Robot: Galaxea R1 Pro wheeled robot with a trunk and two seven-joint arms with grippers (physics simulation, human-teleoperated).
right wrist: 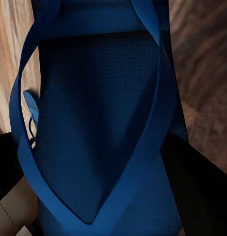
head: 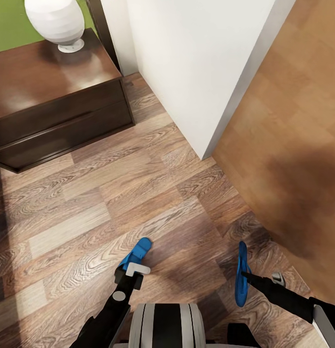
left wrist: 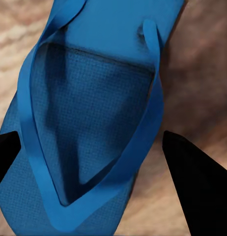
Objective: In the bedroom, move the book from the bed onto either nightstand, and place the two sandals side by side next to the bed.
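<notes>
Down at the lower centre of the head view, the left gripper holds one blue sandal, fingers clamped on either side of it; at lower right the right gripper grips the other sandal held on edge; a nightstand with a white vase stands upper left on the wood floor.

Blue sandal very close, strap making V shape. Dark jaws on both sides of it, touching. Wood floor behind.
</notes>
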